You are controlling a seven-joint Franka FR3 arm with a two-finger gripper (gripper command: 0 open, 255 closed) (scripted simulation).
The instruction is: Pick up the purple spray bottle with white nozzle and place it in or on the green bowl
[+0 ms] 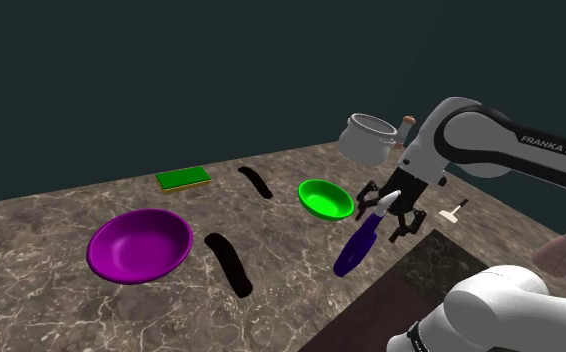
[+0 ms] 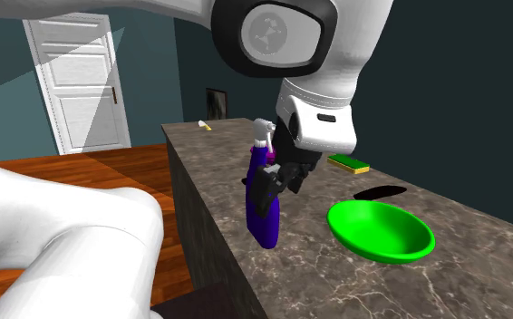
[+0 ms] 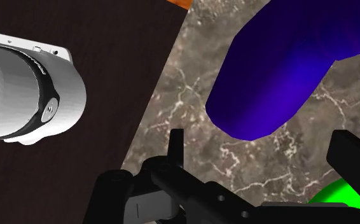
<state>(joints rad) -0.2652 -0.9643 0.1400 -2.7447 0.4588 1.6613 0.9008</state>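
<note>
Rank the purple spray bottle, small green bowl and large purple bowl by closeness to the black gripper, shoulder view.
1. Purple spray bottle, right by the gripper.
2. Green bowl, close on the shoulder view's left.
3. Purple bowl, far left there.

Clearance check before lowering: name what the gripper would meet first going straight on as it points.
The gripper would likely meet the marble countertop beside the green bowl, though the purple spray bottle near it may touch first.

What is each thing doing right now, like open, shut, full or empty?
gripper, open near the purple spray bottle.
purple spray bottle, not held, tilted.
green bowl, upright, empty.
purple bowl, upright, empty.
grey pot, upright, no lid on.
white door, shut.
</note>
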